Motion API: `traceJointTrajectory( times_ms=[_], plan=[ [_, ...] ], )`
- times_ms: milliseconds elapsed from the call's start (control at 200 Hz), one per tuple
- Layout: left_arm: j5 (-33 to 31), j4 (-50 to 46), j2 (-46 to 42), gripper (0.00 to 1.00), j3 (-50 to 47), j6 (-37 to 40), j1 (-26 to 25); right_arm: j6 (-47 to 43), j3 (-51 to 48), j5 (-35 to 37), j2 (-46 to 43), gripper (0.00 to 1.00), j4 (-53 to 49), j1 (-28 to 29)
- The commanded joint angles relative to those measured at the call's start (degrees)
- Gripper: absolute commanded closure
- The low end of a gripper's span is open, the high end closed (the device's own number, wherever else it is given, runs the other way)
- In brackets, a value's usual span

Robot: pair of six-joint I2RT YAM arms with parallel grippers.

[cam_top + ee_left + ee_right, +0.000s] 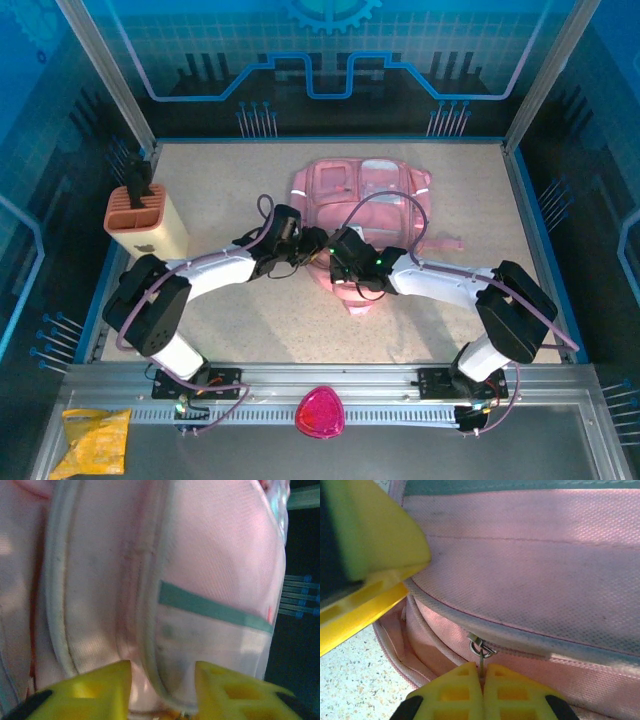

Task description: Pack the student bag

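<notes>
The right gripper (pixel 482 682) is pinched shut on the zipper tab (pixel 482 654). The left gripper (pixel 162 680) sits half open around the bag (pixel 215 555) edge; I cannot tell if it holds. The bag lies mid table (pixel 220 190). A hard tug could slip the tab or drag the bag.

Left pincer (pixel 162 672) fingers (pixel 100 690) stand apart astride a piped seam (pixel 150 645) of the pink student bag (pixel 95 580); teal strip (pixel 215 611) beyond.

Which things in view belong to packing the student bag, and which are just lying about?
In the job: large soft pink backpack; its metal zipper pull, pinched by the right gripper.
Lying about: tan slotted holder box; small magenta rounded-triangle object; crumpled yellow packet.
</notes>
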Motion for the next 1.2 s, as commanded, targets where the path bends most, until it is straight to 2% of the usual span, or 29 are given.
traceJointTrajectory(
  times_ms=[0,115,315,430,540,635,765,870,1041,1196],
  plan=[
    [-3.8,1.7,1.6,0.81,2.0,-1.5,0.1,0.3,-1.3,0.1,-1.4,1.0,-0.6,0.8],
    [-7.3,-3.3,1.0,1.0,3.9,2.3,0.7,-0.6,-3.1,0.9,-4.0,1.0,-2.2,0.2],
    [-6.9,-11.3,-0.2,1.0,6.8,11.7,7.5,-2.2,-8.3,1.2,-10.2,1.0,-7.1,-4.5],
    [-6.9,-17.7,2.0,1.0,11.5,18.5,11.8,-3.7,-9.5,1.1,-12.8,1.0,-9.3,-7.9],
    [-4.9,-18.0,4.1,1.0,14.0,21.5,15.5,-6.1,-7.6,-1.2,-12.6,1.0,-8.4,-7.3],
    [-0.3,-16.2,4.4,1.0,15.0,21.4,17.3,-6.5,-3.9,-2.4,-9.7,1.0,-6.7,-4.1],
    [3.3,-14.6,1.1,0.62,12.6,18.3,16.8,-4.0,1.2,-4.8,-5.3,1.0,-5.3,-2.6],
    [3.6,-9.6,-4.3,0.46,4.7,9.9,14.6,-3.2,0.8,-5.4,-4.6,1.0,-3.4,-2.3],
    [1.1,-1.0,-8.0,0.35,-3.7,-3.3,6.9,-3.6,0.4,-5.2,-3.8,1.0,-3.9,-2.3],
    [-1.7,2.8,-6.1,0.35,-3.2,-8.8,2.1,-3.8,-0.8,-5.5,-4.0,1.0,-2.4,-2.3]
  ],
)
